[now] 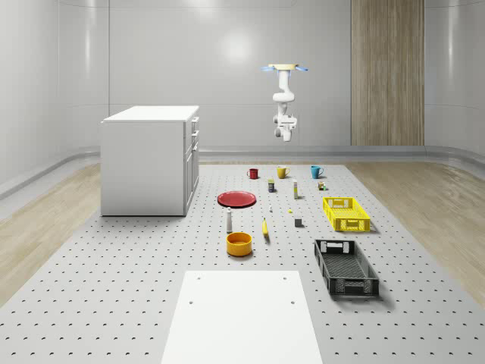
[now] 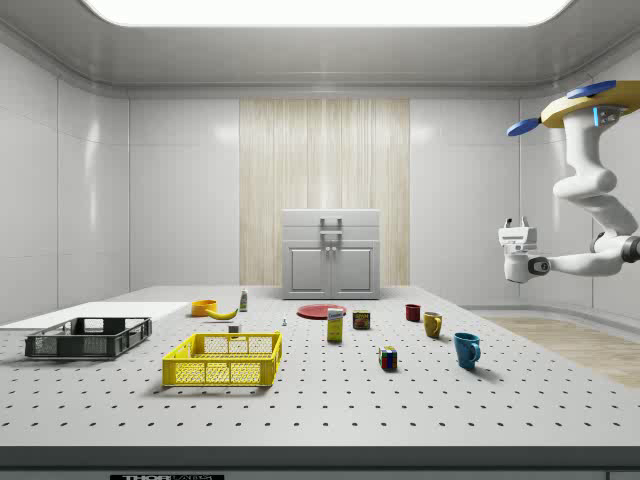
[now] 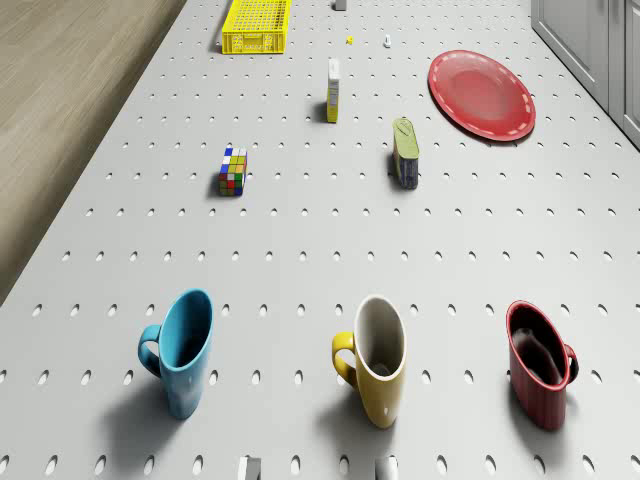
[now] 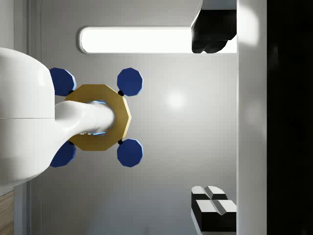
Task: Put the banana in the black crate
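Waiting on the first move: banana not touched yet

Going left to right in the whole-scene view: the banana [image 1: 265,227] lies on the desk [image 1: 114,303] just beside the orange bowl [image 1: 239,243], and the black crate [image 1: 345,267] sits well apart on the right, with nothing inside that I can see. So basically none of the task is done, the whole pick and drop is left. The drone [image 1: 285,69] hovers high over the far end of the desk, above the row of mugs. Its gripper [image 1: 285,136] hangs up in the air, jaws spread apart in the wrist view, holding nothing and touching nothing
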